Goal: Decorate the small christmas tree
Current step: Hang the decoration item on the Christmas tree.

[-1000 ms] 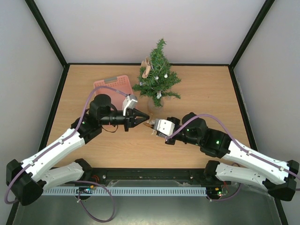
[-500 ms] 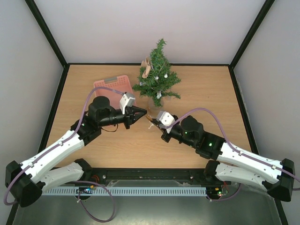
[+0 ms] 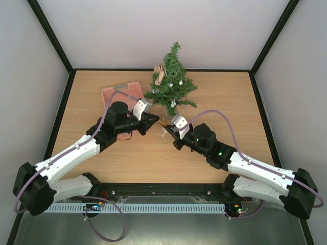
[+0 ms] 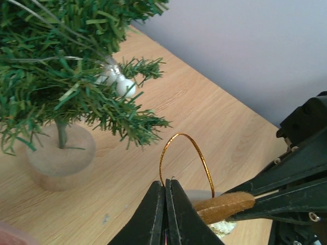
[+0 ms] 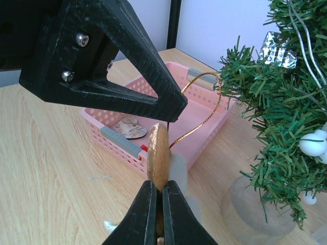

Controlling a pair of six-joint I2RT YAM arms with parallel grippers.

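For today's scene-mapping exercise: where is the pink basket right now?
In the top view, the pink basket sits toward the table's far edge, immediately left of the small christmas tree, just beyond the left arm.

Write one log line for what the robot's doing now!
left pincer: shut on gold loop | right pincer: shut on brown ornament | small christmas tree: ornament not yet hung

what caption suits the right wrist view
Right gripper holds a brown ornament, left gripper pinches its gold loop, small christmas tree alongside.

Wooden table (black-framed) enclosed by plain pale walls.
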